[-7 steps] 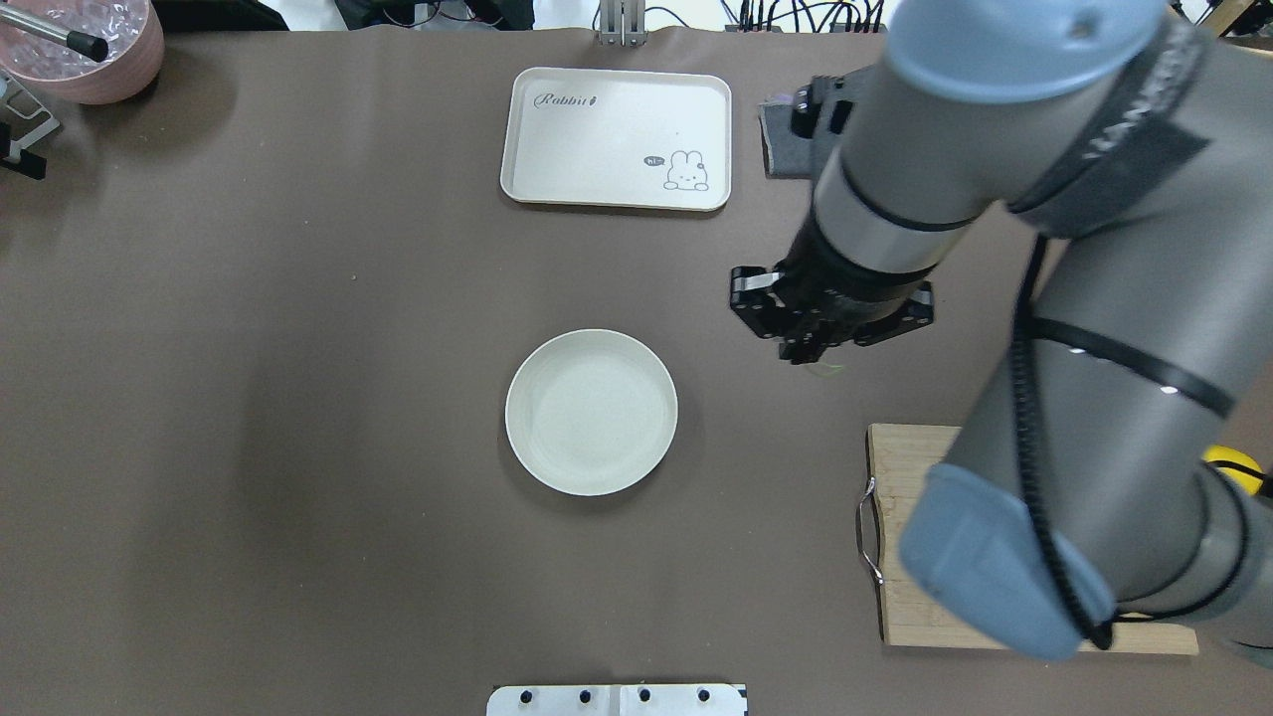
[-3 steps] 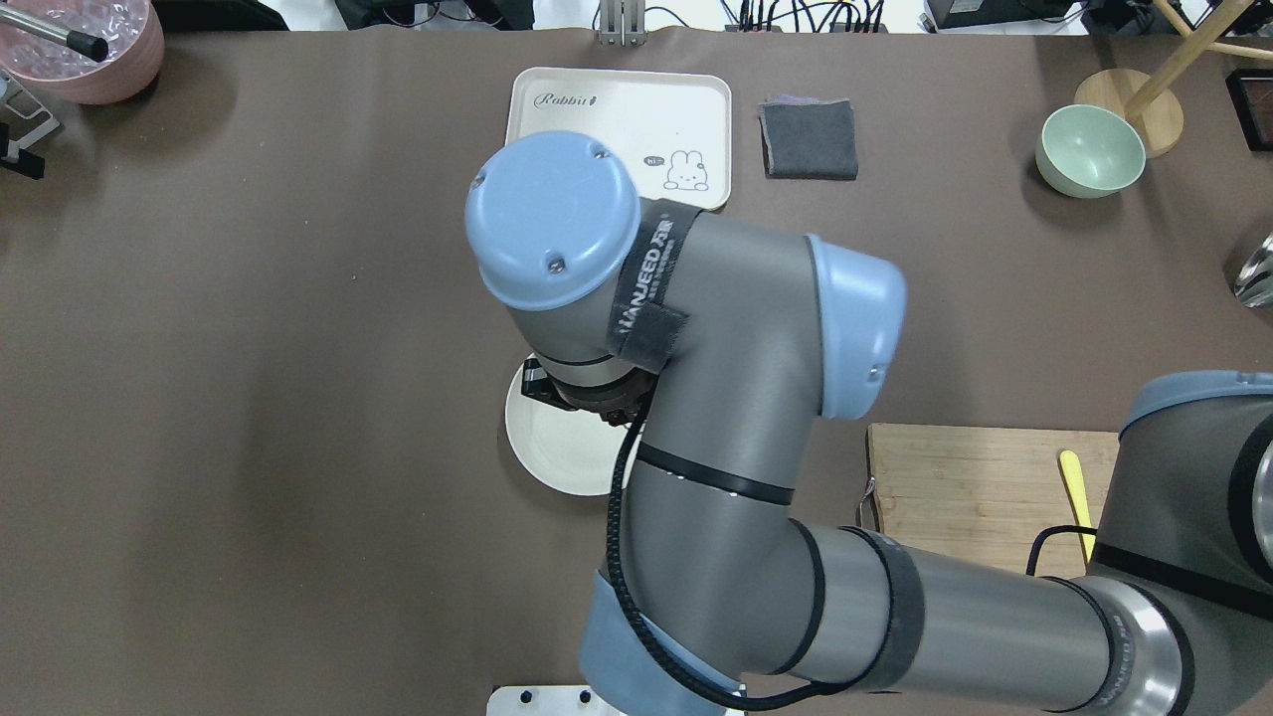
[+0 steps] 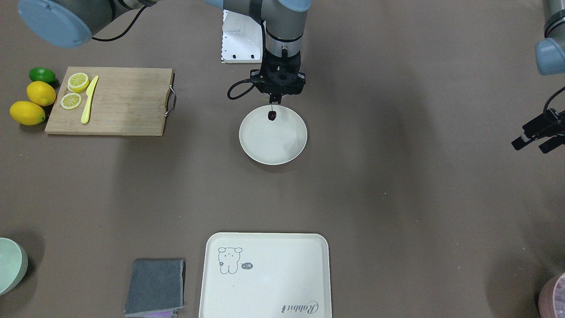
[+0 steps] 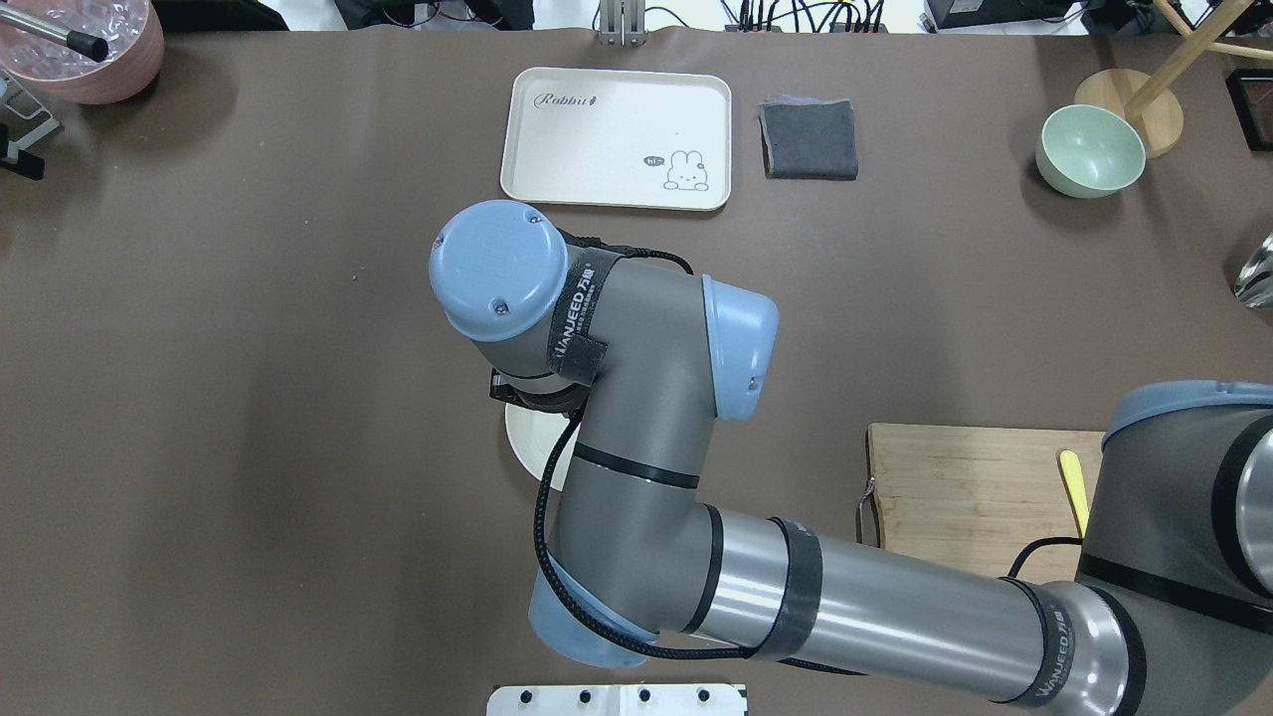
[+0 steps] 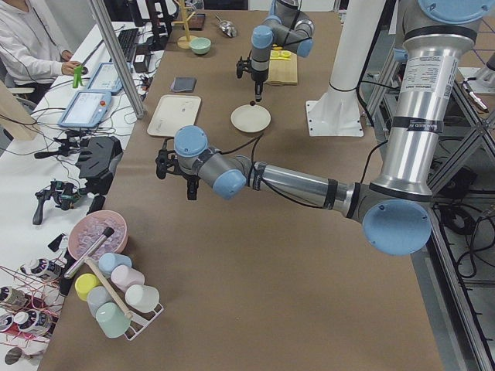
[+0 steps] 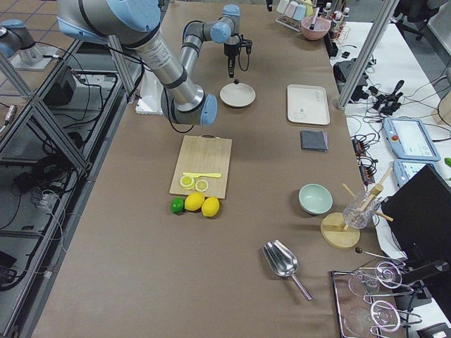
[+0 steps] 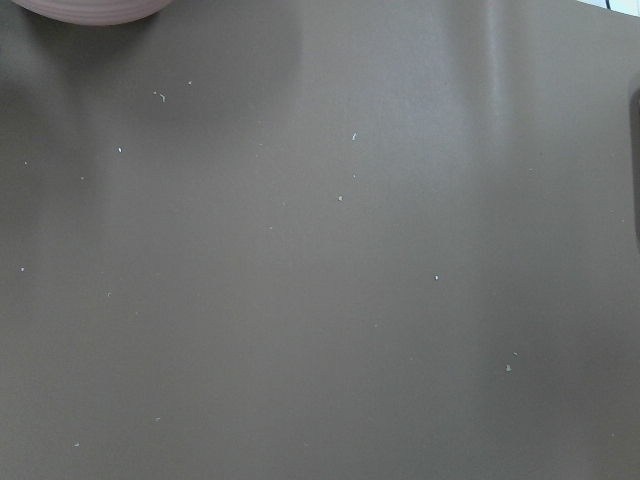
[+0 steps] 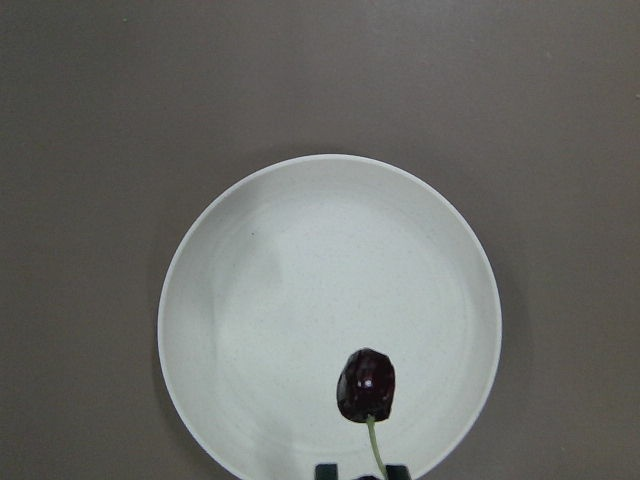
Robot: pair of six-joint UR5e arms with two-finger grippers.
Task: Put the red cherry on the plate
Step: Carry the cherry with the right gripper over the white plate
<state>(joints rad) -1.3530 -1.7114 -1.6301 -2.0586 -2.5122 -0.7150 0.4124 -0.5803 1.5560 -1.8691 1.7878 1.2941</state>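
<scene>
A dark red cherry [image 3: 272, 115] hangs by its thin stem from my right gripper [image 3: 273, 100], which is shut on the stem. It dangles just above the near-robot part of the round off-white plate [image 3: 273, 145]. In the right wrist view the cherry [image 8: 366, 385] shows over the plate [image 8: 320, 260], close to its rim, with the stem running down to the fingertips at the frame's bottom edge. In the overhead view my right arm hides most of the plate [image 4: 525, 447] and all of the cherry. My left gripper [image 3: 535, 144] hovers open far off at the table's side, holding nothing.
A wooden cutting board [image 3: 123, 106] with lemon slices and a yellow knife [image 3: 89, 99] lies beside two lemons and a lime. The rabbit tray [image 3: 265, 282], a grey cloth [image 3: 154, 285], a green bowl [image 4: 1090, 151] and a pink bowl [image 4: 90, 60] sit along the far side.
My right arm has swung left from beside the plate to over it, carrying the cherry. It now covers most of the plate in the overhead view.
</scene>
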